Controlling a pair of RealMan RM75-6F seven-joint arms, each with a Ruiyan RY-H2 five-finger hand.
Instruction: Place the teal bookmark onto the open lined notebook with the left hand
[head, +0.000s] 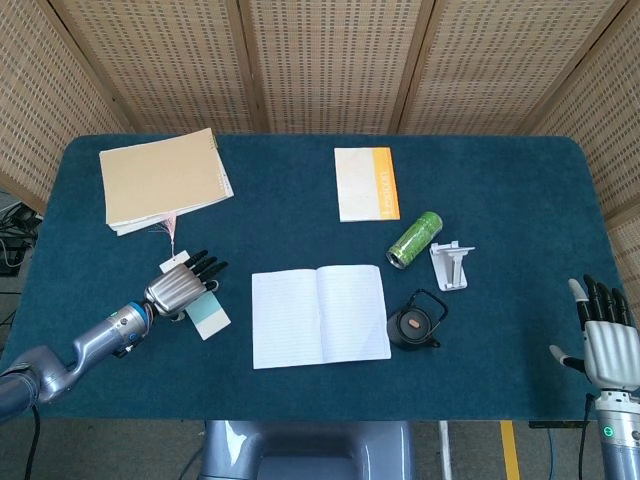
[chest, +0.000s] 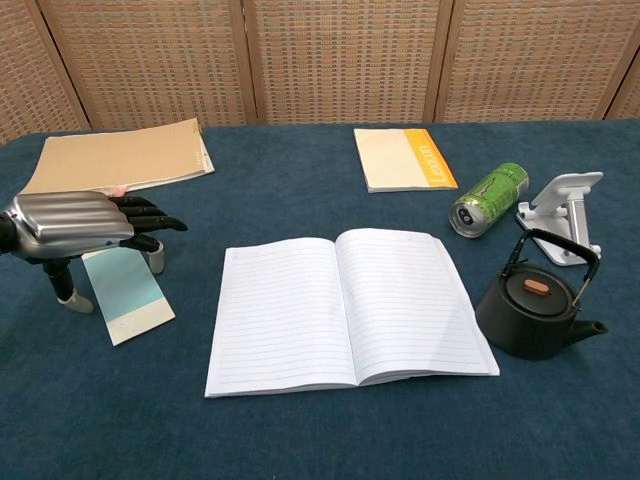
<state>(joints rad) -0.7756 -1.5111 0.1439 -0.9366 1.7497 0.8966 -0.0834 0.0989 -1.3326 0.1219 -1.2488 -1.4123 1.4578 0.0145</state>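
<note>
The teal bookmark (head: 210, 316) (chest: 128, 294) lies flat on the blue tabletop, left of the open lined notebook (head: 318, 314) (chest: 345, 305). My left hand (head: 180, 286) (chest: 80, 226) hovers palm-down over the bookmark's far end, fingers stretched out toward the notebook and the thumb pointing down at the cloth beside the bookmark. It holds nothing. My right hand (head: 603, 338) stays at the table's near right corner, fingers spread and empty; the chest view does not show it.
A tan spiral pad (head: 163, 179) lies at the back left and a cream-and-orange booklet (head: 366, 183) at the back middle. Right of the notebook are a green can (head: 415, 239) on its side, a white phone stand (head: 452, 264) and a black teapot (head: 415, 321).
</note>
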